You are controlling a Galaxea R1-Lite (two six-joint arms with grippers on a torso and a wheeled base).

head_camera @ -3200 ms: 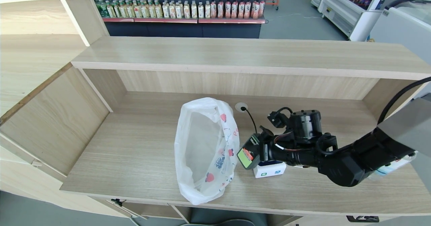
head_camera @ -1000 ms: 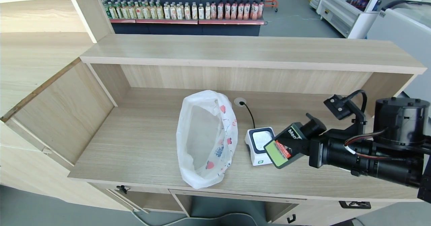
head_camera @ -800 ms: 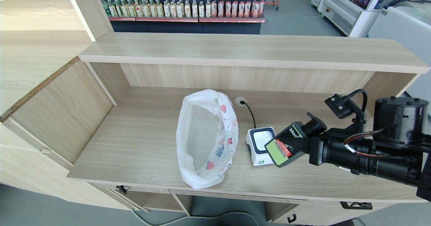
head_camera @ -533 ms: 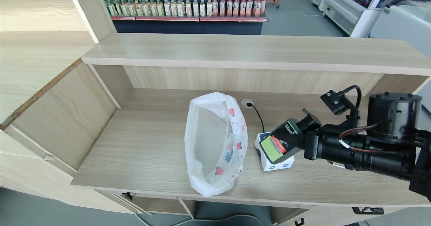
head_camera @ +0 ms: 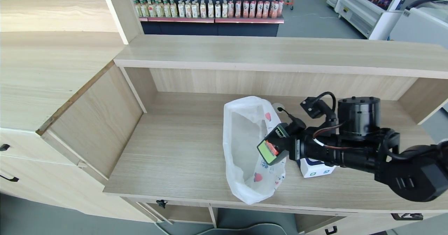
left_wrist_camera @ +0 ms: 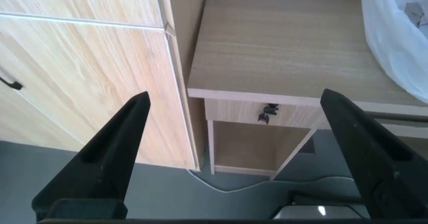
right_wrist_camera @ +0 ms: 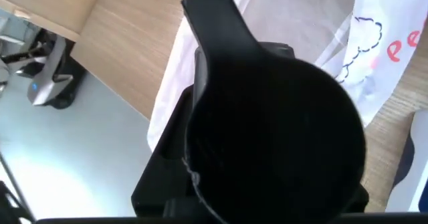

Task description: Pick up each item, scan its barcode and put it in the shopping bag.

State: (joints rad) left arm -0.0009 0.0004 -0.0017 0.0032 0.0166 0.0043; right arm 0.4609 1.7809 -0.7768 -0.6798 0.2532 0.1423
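"Where is the box?"

"The right gripper point(head_camera: 284, 141) has its fingers clamped on the box point(head_camera: 270, 152). It is held up at the right rim of the bag point(head_camera: 241, 140)."

"Any writing on it?"

"White letters on the dark side, and a green and red label. The bag has red hearts. The scanner point(head_camera: 315, 168), just right of the bag on the desk point(head_camera: 175, 151), has 1 small green mark."

"And the left gripper point(left_wrist_camera: 234, 98)?"

"Its 2 fingers are wide apart. It is off the desk, by the near left corner."
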